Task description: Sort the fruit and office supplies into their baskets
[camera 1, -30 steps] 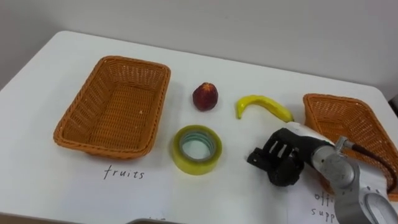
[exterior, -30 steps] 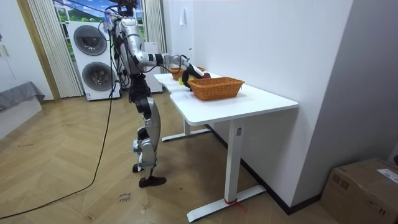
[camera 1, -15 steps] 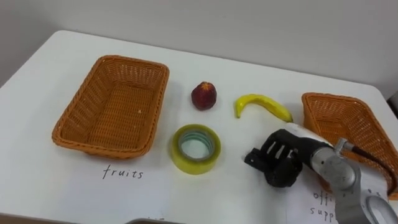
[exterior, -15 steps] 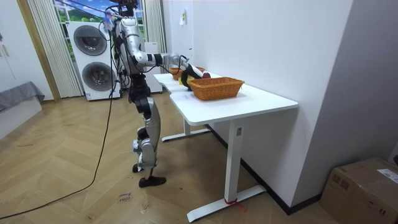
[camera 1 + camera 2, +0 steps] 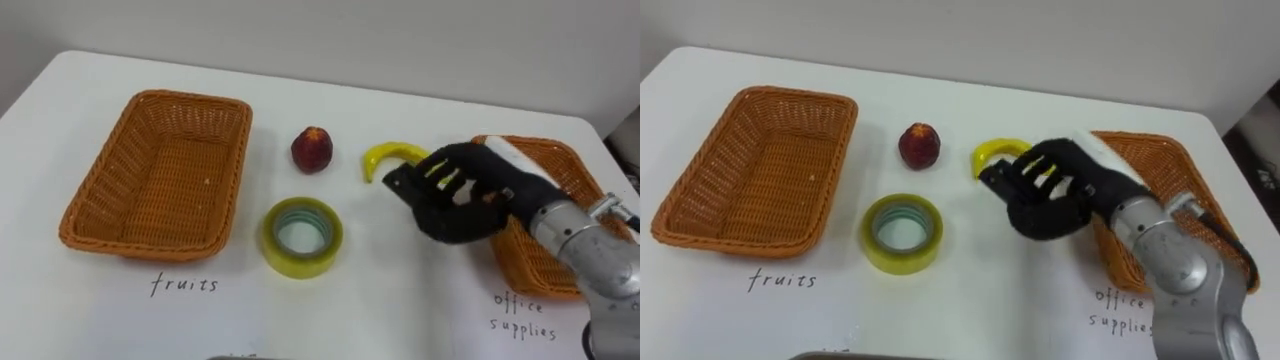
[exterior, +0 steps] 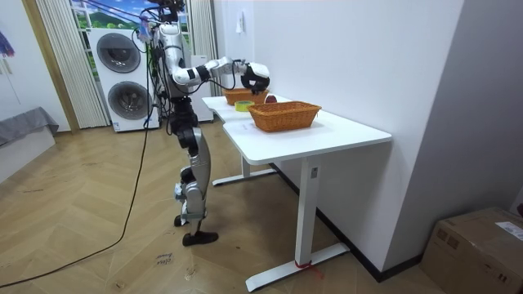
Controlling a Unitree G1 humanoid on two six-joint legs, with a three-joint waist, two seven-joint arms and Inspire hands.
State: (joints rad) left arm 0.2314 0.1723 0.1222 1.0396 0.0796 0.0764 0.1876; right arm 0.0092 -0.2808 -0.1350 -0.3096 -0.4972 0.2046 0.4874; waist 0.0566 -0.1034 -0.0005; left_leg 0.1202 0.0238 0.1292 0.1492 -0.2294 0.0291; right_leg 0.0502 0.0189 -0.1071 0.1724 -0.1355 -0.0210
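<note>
1. A white table (image 5: 400, 300) fills the head camera's view, with a pale wall beyond its far edge. In the room view the robot stands at the far end of this table, on a wooden floor, with two stacked washing machines (image 6: 122, 73) and a curtain behind it.
2. At the left of the table lies a rectangular wicker basket (image 5: 150, 98) with nothing in it. A handwritten label sits on the table just in front of it.
3. At the right of the table lies a second wicker basket (image 5: 555, 148), also with a handwritten label at its near side. Part of its left rim is hidden behind the robot's arm.
4. Between the baskets, towards the far side, a red round fruit (image 5: 312, 149) rests on the table.
5. Just right of the fruit lies a yellow banana (image 5: 383, 155). Its right end is hidden behind the robot's hand.
6. Nearer the robot, in front of the fruit, a roll of yellow tape (image 5: 302, 236) lies flat with its hole facing up.
7. The robot's right hand (image 5: 455, 195), dark in colour, reaches in from the right and hangs above the table over the banana's right end. Its fingers (image 5: 430, 178) are curled in and mostly closed, pointing left, and it holds nothing. The room view shows the hand raised clear above the tabletop.
</note>
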